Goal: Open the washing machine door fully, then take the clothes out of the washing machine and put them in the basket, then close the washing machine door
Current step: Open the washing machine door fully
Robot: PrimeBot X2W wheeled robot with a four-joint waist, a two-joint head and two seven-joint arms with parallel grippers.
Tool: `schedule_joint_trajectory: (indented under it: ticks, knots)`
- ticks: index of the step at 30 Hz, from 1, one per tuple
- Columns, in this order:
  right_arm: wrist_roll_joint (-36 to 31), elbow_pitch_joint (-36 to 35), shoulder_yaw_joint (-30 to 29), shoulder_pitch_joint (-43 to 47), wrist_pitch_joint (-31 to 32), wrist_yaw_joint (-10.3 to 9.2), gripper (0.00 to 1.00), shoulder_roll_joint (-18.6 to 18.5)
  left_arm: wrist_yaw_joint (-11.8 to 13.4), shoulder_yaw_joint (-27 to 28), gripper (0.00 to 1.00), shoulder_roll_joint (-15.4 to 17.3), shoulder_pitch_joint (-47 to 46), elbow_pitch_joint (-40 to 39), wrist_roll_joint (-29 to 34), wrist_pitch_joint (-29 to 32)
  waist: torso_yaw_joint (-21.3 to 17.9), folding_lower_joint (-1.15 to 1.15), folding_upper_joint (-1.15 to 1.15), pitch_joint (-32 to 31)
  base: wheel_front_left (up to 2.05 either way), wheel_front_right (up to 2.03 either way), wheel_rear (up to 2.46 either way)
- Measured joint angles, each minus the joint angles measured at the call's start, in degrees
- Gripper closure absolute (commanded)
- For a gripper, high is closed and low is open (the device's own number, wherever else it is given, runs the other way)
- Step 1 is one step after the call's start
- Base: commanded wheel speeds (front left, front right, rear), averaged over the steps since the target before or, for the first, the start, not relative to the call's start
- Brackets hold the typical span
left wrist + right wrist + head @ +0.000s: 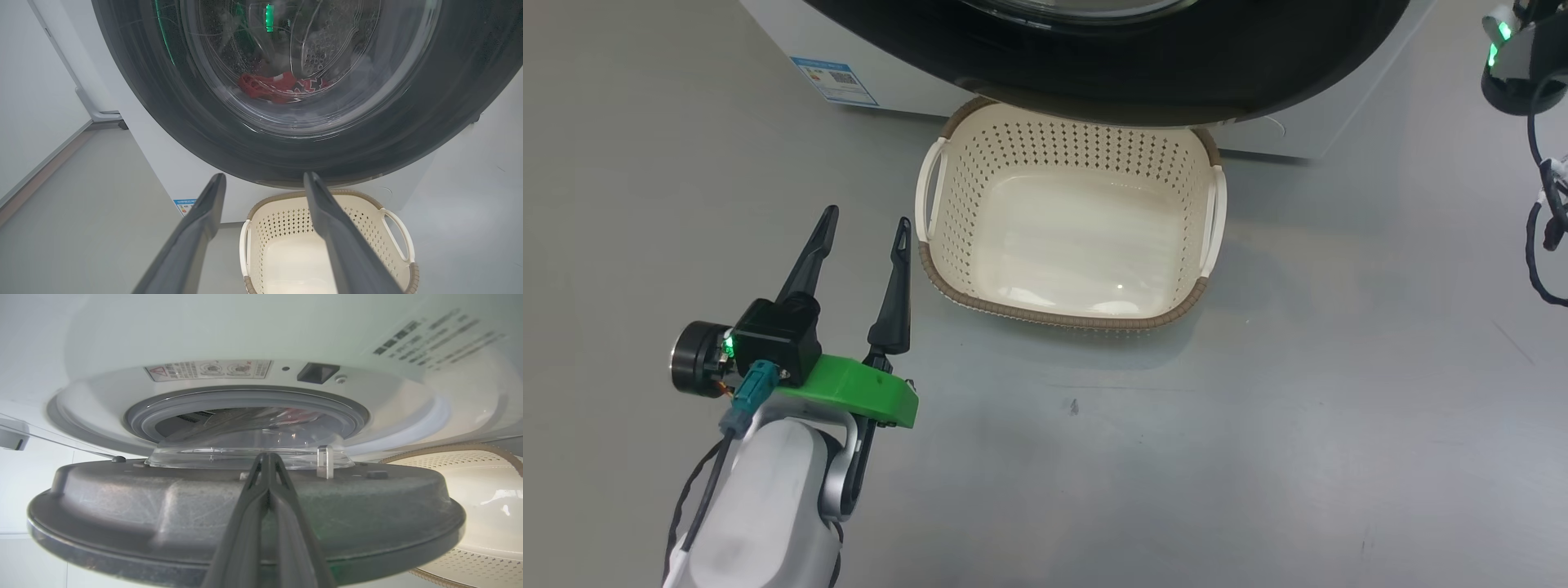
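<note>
Washing machine door (122,506) ajar, not fully open, its grey inner face turned toward the white washing machine (245,330). Right fingers (249,522) clenched on nothing and lying across that inner face; we judge they are there to push it wider. Left fingers (896,286) released, spread, empty, just beside the basket (1054,316), which sits empty on the floor under the door. Clothes (282,87): a red crumpled heap with black-white trim, in the drum behind the glass.

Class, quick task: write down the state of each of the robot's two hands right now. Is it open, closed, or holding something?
Left hand: open, holding nothing.
Right hand: closed, nothing between its fingers.
</note>
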Motion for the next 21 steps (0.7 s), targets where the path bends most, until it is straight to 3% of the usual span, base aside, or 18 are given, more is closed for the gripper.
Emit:
schedule_joint_trajectory:
  ticks: [21]
  knots:
    - [3.0, -1.1, 1.6, 8.7, 4.2, 3.23, 1.0, 3.8, 0.0, 0.7, 0.0, 0.0, 2.3, 1.9, 0.7, 0.0, -2.4, 0.0, 0.0, -5.7, 0.0, 0.0, 0.0]
